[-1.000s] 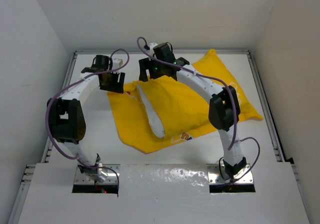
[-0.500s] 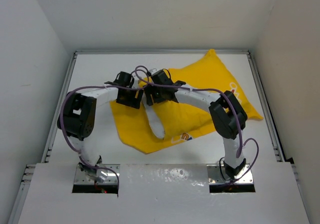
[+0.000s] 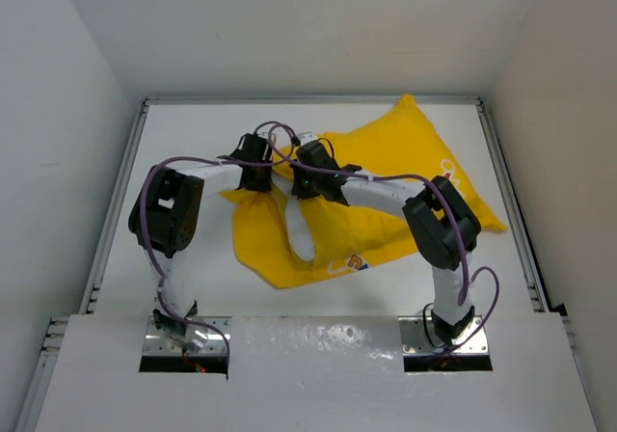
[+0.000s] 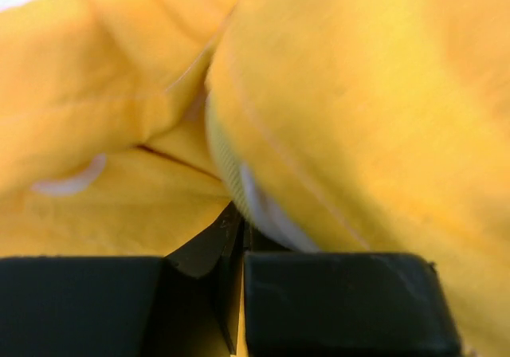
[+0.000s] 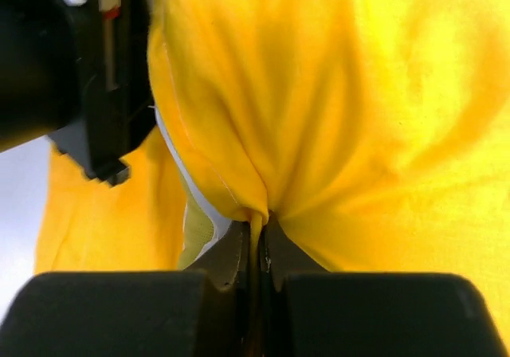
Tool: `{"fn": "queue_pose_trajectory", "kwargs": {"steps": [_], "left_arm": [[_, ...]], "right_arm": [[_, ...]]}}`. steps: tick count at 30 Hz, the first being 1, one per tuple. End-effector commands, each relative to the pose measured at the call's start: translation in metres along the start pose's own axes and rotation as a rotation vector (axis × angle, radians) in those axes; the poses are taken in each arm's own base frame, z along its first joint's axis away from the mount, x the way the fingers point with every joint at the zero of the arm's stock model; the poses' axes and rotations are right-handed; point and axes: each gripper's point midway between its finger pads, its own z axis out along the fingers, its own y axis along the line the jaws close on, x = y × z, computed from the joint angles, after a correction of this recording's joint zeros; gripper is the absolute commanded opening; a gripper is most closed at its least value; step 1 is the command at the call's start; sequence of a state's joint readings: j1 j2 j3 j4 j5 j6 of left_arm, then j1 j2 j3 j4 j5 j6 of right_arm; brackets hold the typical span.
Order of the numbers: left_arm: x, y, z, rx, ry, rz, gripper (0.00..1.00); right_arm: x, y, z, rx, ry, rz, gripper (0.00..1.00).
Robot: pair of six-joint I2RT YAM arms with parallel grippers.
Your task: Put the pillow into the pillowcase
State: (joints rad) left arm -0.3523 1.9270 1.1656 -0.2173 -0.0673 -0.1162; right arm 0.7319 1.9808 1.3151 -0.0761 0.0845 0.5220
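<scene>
Left arm [image 3: 207,174], right arm [image 3: 381,191] newly inward, jaws tight on pillowcase [image 3: 405,152]; pillow [image 3: 299,229] largely hidden.

Thin yellow cloth of the pillowcase [image 3: 386,176] looks matt and soft, creased into loose folds. The pillow [image 3: 297,228], showing at its left opening, is white cloth. Fingers of the left gripper [image 4: 241,241] and right gripper [image 5: 259,237] are matt black plastic. The table [image 3: 193,128] is smooth and white, the near panel [image 3: 318,355] faintly glossy.
</scene>
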Motion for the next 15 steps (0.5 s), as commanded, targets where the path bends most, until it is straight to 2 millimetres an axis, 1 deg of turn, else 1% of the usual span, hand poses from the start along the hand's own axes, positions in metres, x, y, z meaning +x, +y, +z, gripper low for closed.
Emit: {"fn": "queue_pose_trajectory", "kwargs": {"steps": [1, 2, 3, 4, 5, 6, 7, 8, 9, 10, 11, 12, 13, 14, 15], "left_arm": [[0.063, -0.005, 0.02, 0.089, 0.209, -0.066, 0.0], [0.055, -0.009, 0.011, 0.143, 0.199, -0.079, 0.0], [0.05, -0.004, 0.005, 0.153, 0.192, -0.089, 0.0], [0.042, 0.01, -0.003, 0.155, 0.187, -0.093, 0.0], [0.024, 0.018, -0.018, 0.158, 0.137, -0.088, 0.0], [0.013, 0.035, -0.028, 0.144, 0.127, -0.095, 0.0], [0.005, 0.042, -0.037, 0.144, 0.108, -0.032, 0.0], [-0.009, 0.053, -0.05, 0.113, 0.071, 0.009, 0.0], [-0.012, 0.059, -0.059, 0.094, 0.075, 0.043, 0.0], [-0.012, 0.065, -0.064, 0.078, 0.076, 0.114, 0.0], [-0.012, 0.071, -0.069, 0.052, 0.078, 0.141, 0.0], [-0.002, 0.073, -0.071, 0.048, 0.113, 0.165, 0.0], [0.003, 0.077, -0.071, 0.039, 0.127, 0.202, 0.0], [0.008, 0.079, -0.071, 0.031, 0.134, 0.214, 0.0], [0.017, 0.081, -0.067, 0.025, 0.144, 0.22, 0.0]], "right_arm": [[0.025, -0.019, -0.002, 0.04, 0.069, 0.077, 0.0], [0.021, -0.027, -0.004, 0.047, 0.064, 0.122, 0.0], [0.015, -0.044, -0.01, 0.05, 0.053, 0.173, 0.0], [0.003, -0.048, -0.013, 0.031, 0.013, 0.198, 0.0], [-0.005, -0.056, -0.017, 0.026, -0.017, 0.221, 0.0], [-0.019, -0.068, -0.028, 0.03, -0.06, 0.238, 0.0], [-0.027, -0.072, -0.032, 0.032, -0.082, 0.236, 0.0], [-0.034, -0.077, -0.036, 0.035, -0.101, 0.22, 0.0], [-0.049, -0.084, -0.042, 0.041, -0.133, 0.226, 0.0], [-0.054, -0.086, -0.043, 0.031, -0.14, 0.228, 0.0], [-0.059, -0.09, -0.043, 0.027, -0.146, 0.238, 0.0], [-0.068, -0.1, -0.044, 0.031, -0.162, 0.254, 0.0], [-0.066, -0.103, -0.039, 0.026, -0.15, 0.261, 0.0], [-0.071, -0.107, -0.038, 0.03, -0.155, 0.253, 0.0], [-0.07, -0.107, -0.036, 0.031, -0.143, 0.244, 0.0]]}}
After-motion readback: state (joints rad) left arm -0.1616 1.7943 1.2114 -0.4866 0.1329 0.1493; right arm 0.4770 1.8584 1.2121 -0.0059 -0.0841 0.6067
